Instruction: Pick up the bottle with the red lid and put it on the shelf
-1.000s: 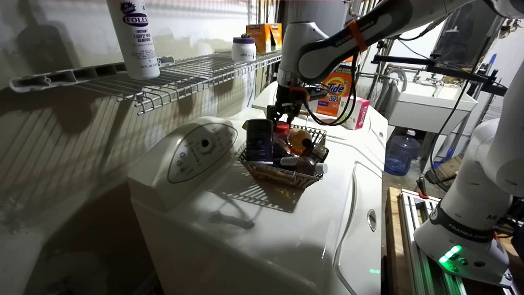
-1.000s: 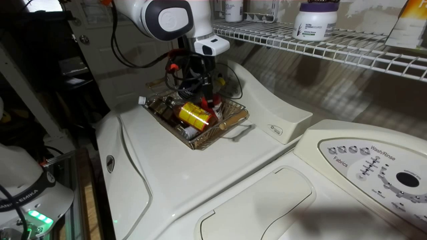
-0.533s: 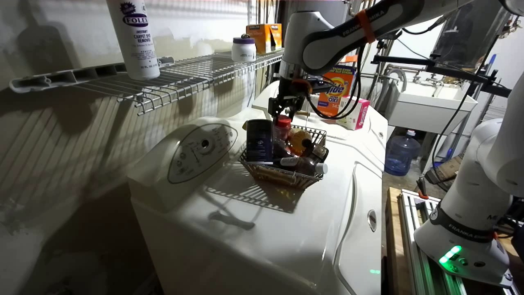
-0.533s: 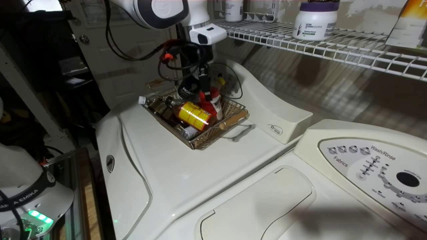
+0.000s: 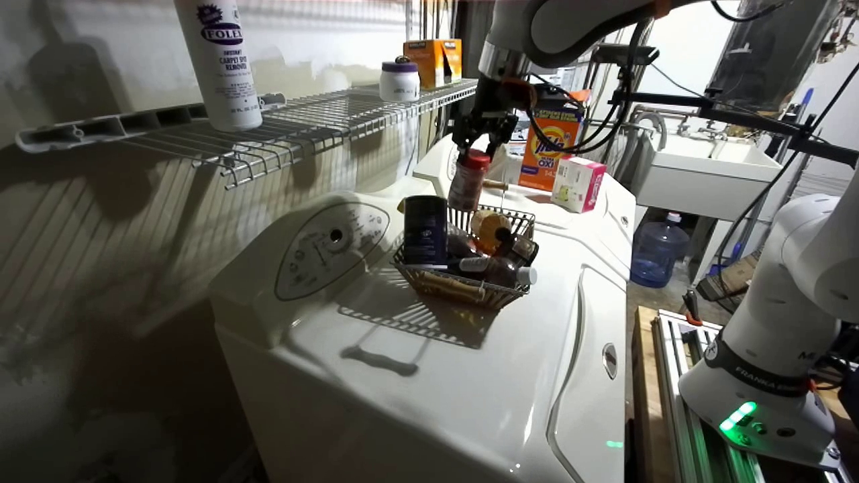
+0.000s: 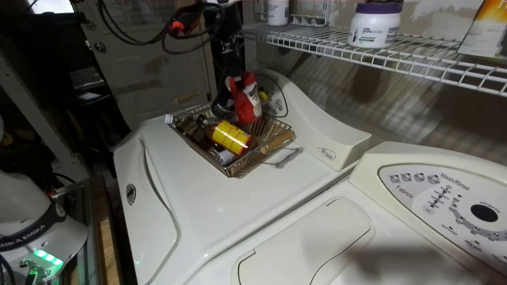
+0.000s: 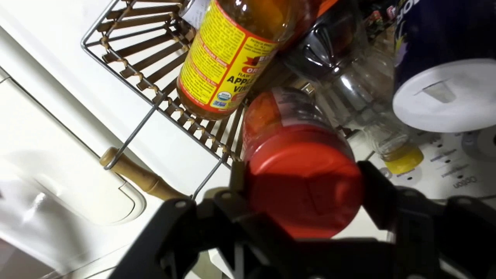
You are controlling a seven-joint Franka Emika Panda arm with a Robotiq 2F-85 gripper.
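Note:
The bottle with the red lid hangs slightly tilted from my gripper, its base just above the wire basket. It also shows in an exterior view, in front of the dark canister. In the wrist view my gripper has one finger on each side of the red lid, shut on it; the body and pale label point away. The white wire-rack shelf runs along the wall, higher than the bottle. It also shows in an exterior view.
The basket holds a dark canister, a yellow-labelled vinegar bottle and other bottles. On the shelf stand a tall white bottle, a purple-lidded jar and an orange box. A Tide box stands behind the basket.
My gripper has risen with the red-lidded bottle, lifting it up out of the basket. The other items in the basket and on the shelf have not visibly moved.

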